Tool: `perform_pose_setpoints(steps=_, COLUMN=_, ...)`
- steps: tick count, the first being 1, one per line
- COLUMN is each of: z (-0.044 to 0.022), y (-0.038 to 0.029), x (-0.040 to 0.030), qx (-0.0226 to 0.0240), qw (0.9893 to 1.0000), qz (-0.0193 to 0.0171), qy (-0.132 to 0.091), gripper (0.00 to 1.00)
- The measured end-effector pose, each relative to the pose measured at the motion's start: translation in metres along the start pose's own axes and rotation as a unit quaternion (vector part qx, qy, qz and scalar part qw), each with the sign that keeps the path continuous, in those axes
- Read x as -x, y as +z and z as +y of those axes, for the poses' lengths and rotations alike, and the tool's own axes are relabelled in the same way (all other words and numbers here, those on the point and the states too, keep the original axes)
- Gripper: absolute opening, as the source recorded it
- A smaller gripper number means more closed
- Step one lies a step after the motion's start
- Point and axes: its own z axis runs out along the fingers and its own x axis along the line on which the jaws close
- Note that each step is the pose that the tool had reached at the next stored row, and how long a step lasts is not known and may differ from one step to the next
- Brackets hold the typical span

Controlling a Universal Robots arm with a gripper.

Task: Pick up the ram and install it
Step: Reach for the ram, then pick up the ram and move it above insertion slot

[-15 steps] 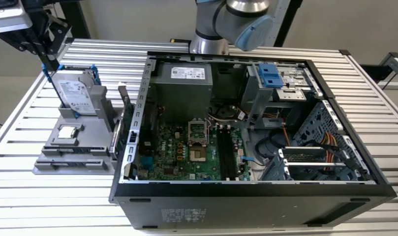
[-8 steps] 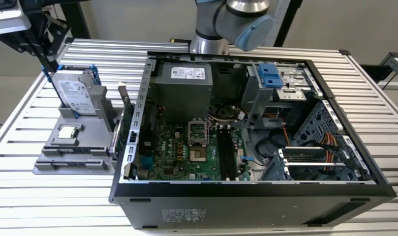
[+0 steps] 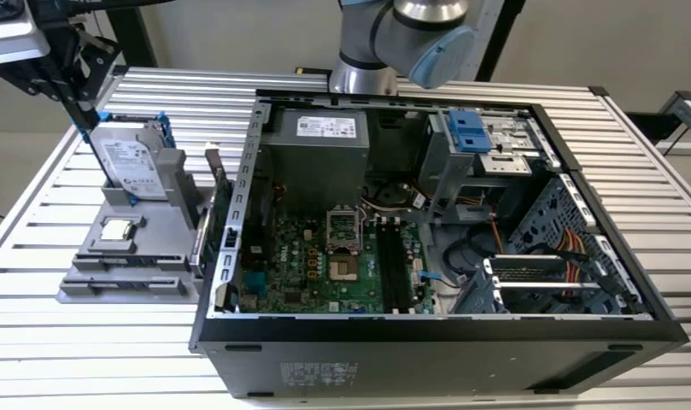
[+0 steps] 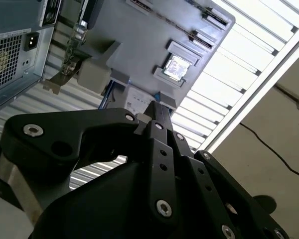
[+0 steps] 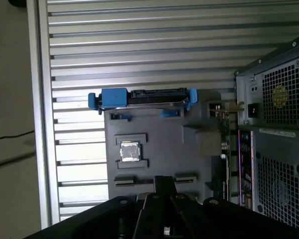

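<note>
My gripper [image 3: 90, 120] hangs over the grey parts fixture [image 3: 123, 286] at the exterior view's left, close to the top of the hard drive. Its black fingers meet at the tip in both wrist views [image 4: 157, 107] [image 5: 164, 180], with nothing between them. In the first wrist view a thin dark strip [image 5: 185, 177] sits on edge in the fixture's slot at the end away from the hard drive. It may be the ram's edge, but I cannot tell for sure. The motherboard's long black memory slots [image 3: 393, 256] lie inside the open computer case [image 3: 436, 337].
A silver hard drive in a blue frame [image 3: 129, 162] stands at the fixture's far end. A small square CPU chip [image 3: 117, 229] lies in a pocket. A card with a metal bracket [image 3: 205, 231] stands between fixture and case. The slatted metal table [image 3: 83, 359] carries everything.
</note>
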Motion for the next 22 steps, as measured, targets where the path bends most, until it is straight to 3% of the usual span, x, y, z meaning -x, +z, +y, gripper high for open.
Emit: perform_pose_setpoints(steps=22, z=-0.0256, y=-0.0005, x=0.0018, qx=-0.0002, qw=1.0, qz=0.0023, qy=0.0, gripper=0.0)
